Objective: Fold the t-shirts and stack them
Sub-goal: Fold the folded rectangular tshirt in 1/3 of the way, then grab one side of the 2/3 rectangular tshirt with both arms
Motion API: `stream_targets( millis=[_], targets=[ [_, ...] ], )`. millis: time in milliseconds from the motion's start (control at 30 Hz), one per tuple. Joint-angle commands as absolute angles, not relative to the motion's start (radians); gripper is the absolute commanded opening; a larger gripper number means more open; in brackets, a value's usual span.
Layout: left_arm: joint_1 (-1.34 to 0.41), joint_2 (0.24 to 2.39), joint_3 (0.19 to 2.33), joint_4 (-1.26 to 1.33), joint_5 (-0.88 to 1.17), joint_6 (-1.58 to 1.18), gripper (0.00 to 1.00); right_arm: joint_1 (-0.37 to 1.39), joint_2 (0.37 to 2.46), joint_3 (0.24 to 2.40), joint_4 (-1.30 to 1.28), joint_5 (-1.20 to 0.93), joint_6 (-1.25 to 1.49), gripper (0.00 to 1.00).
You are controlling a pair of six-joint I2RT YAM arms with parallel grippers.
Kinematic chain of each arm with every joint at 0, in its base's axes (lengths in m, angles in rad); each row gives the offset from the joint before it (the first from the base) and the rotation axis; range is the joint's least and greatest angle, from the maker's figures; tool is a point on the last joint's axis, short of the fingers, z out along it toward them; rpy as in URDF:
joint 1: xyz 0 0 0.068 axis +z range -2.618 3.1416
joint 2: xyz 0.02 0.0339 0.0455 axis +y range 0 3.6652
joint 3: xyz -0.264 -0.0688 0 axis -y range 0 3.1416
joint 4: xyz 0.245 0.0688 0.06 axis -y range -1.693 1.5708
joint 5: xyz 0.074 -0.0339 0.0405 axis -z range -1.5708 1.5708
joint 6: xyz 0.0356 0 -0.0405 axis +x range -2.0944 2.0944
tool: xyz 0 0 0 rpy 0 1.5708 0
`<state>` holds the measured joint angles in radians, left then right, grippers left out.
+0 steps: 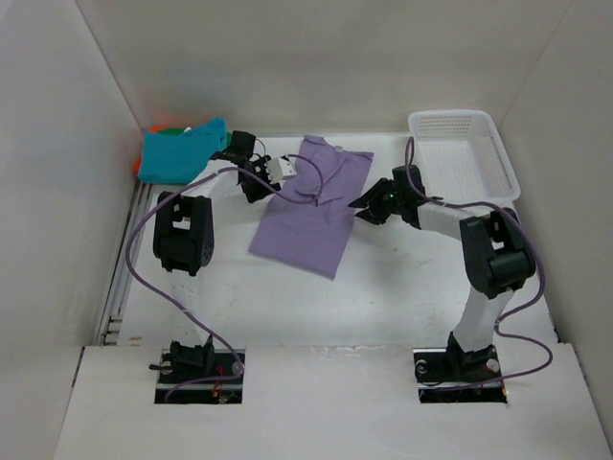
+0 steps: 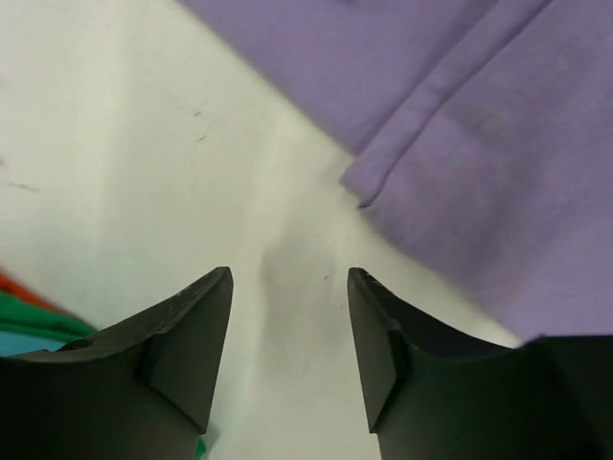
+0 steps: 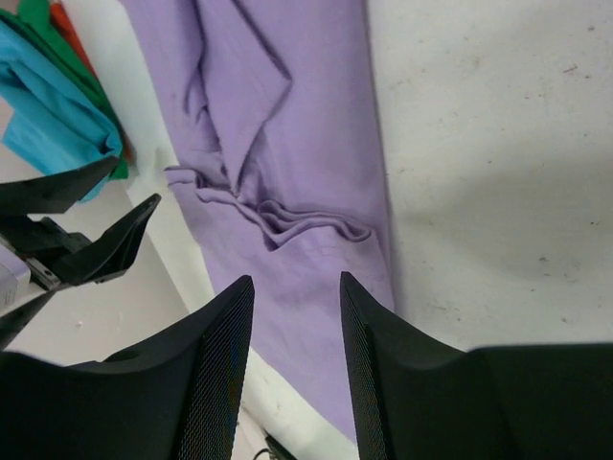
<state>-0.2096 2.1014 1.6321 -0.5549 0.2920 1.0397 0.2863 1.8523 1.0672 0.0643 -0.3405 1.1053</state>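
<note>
**A:** Four shirts, then. Were they all in plain view?

**B:** Only partly. The pale lavender cloth t-shirt [image 1: 311,206] lay spread near the middle of the white tabletop [image 1: 402,287], toward its far edge, with its upper part rumpled into folds. The teal blue cloth t-shirt [image 1: 182,151] topped a pile in the far left corner. Only slivers showed of the dark green cloth t-shirt [image 3: 38,14] and the bright orange cloth t-shirt [image 3: 67,29] beneath it.

**A:** And the claws?

**B:** The left gripper [image 2: 290,278] hung by the lavender shirt's left edge, jaws partly spread over bare tabletop, gripping nothing. The right gripper [image 3: 295,283] hovered at the shirt's right edge, equally parted and empty. Whether either one brushed the cloth, I couldn't tell.

**A:** Anything else?

**B:** The white plastic mesh basket [image 1: 508,172] stood in the far right corner.
</note>
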Motion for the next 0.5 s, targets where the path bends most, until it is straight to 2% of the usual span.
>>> stream_targets(
  millis=[0,133,300,467],
  targets=[
    [-0.18,1.976,1.646,-0.529,0.348,1.014,0.53,0.272,1.767,1.115,0.1,-0.334,1.048,0.46],
    [-0.179,1.812,1.467,-0.632,0.396,1.251,0.57,0.28,1.674,1.065,0.0,-0.304,1.006,0.5],
    [-0.2,1.753,1.306,-0.888,0.338,1.453,0.53,0.433,1.548,0.965,-0.15,-0.169,0.997,0.59],
    [-0.214,1.712,1.163,-0.83,0.33,1.456,0.52,0.591,1.528,0.885,-0.199,-0.081,1.092,0.62]
  ],
)
